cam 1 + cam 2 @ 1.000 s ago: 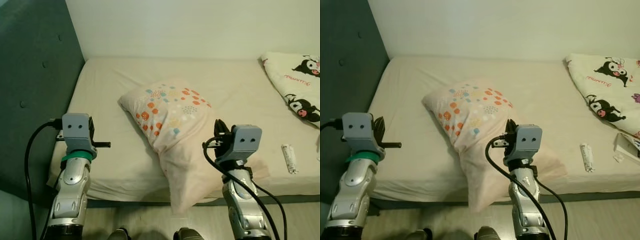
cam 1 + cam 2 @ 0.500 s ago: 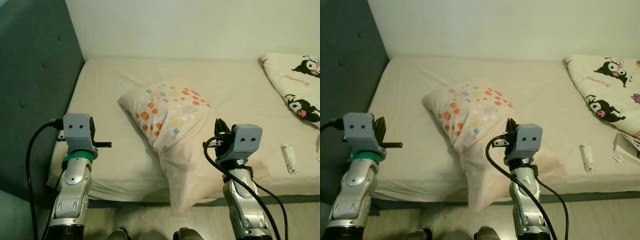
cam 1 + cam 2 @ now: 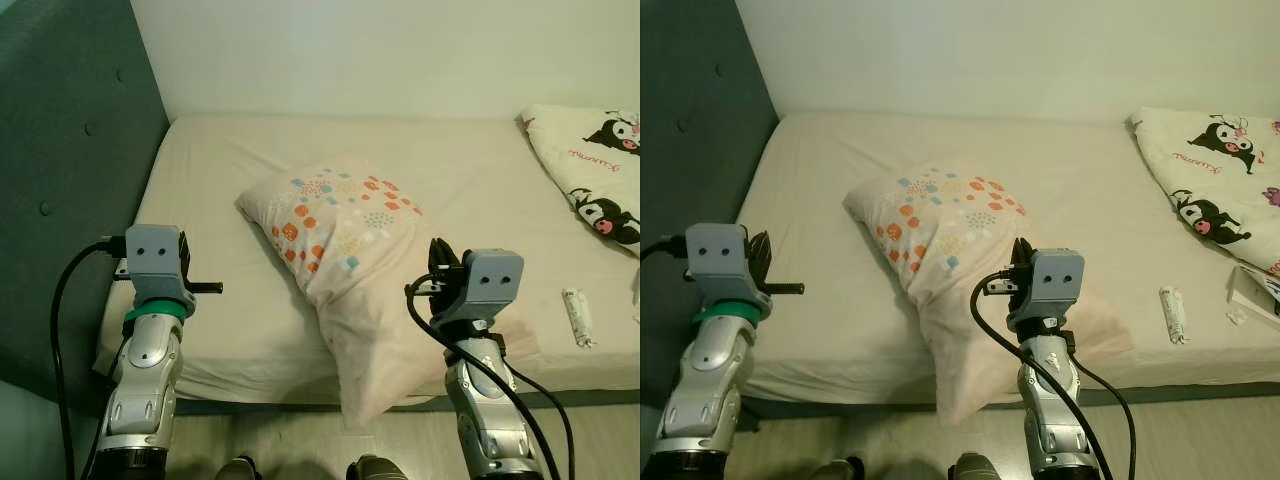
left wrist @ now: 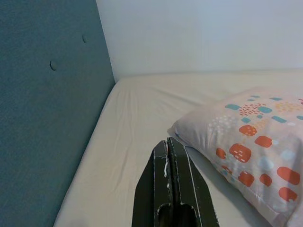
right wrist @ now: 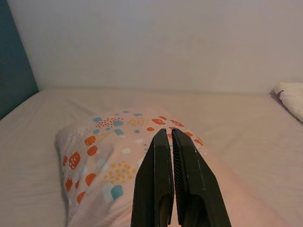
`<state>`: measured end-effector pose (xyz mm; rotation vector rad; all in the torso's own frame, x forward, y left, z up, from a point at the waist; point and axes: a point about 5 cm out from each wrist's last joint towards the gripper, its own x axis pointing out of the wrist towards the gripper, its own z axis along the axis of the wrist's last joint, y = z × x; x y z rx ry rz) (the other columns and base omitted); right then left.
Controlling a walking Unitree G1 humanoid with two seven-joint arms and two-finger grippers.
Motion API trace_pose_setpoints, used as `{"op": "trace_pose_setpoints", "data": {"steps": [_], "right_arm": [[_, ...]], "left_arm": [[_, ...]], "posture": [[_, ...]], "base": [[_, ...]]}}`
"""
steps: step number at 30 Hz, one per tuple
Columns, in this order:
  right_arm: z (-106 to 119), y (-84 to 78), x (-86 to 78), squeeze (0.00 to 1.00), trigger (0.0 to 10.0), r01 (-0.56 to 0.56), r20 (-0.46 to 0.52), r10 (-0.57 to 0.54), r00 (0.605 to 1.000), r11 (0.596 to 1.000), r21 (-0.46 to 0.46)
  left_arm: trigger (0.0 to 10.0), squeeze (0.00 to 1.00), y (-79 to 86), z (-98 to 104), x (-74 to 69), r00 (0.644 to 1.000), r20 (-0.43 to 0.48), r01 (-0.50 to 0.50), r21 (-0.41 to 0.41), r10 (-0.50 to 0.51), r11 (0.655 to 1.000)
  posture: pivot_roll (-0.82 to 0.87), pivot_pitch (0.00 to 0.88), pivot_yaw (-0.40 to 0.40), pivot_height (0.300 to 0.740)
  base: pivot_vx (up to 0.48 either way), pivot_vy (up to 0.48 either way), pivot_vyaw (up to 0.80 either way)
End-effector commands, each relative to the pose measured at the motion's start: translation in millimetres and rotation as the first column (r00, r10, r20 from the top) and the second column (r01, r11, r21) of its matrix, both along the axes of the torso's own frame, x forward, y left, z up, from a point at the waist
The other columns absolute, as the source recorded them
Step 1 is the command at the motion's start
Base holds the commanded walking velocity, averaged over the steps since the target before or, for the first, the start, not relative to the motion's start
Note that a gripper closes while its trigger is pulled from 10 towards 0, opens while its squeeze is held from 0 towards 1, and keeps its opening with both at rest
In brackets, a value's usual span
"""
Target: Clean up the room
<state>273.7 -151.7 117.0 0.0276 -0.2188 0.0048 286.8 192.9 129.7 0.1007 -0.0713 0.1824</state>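
I see a pale pink pillow (image 3: 340, 235) printed with orange, teal and yellow dotted patches on a plain cream bed sheet (image 3: 210, 190). The headboard (image 3: 60, 150) is dark teal, the wall (image 3: 350, 50) off-white. A white quilt (image 3: 590, 165) carries black cartoon figures with pink details.

Soft, even indoor light; sharp frames, faint shadows.

Two silver, segmented arms are seen, each topped by a grey box-shaped wrist housing marked with two small dark dots. A green ring is worn below the left housing. Thick black cables are looped beside both arms. What may be dark feet are glimpsed below.
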Motion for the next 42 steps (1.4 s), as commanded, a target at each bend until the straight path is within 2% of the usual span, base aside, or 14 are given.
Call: {"op": "trace_pose_setpoints", "data": {"steps": [1, 42], "right_arm": [[-2.9, -1.1, -2.0, 0.0, 10.0, 0.005, -0.009, -0.005, 1.0, 1.0, 0.0], [-4.2, -1.1, -3.0, 0.0, 10.0, -0.003, -0.016, 0.003, 1.0, 1.0, -0.008]], "left_arm": [[10.0, 0.0, 0.0, -2.9, -0.6, 1.0, -0.015, 0.006, 0.008, -0.006, 1.0], [10.0, 0.0, -1.9, -4.6, -2.1, 1.0, -0.02, 0.006, 0.002, -0.006, 1.0]], "posture": [[-0.05, 0.0, -0.01, 0.74], [-0.05, 0.0, -0.017, 0.74]], "base": [[0.0, 0.0, 0.0], [0.0, 0.0, 0.0]]}}
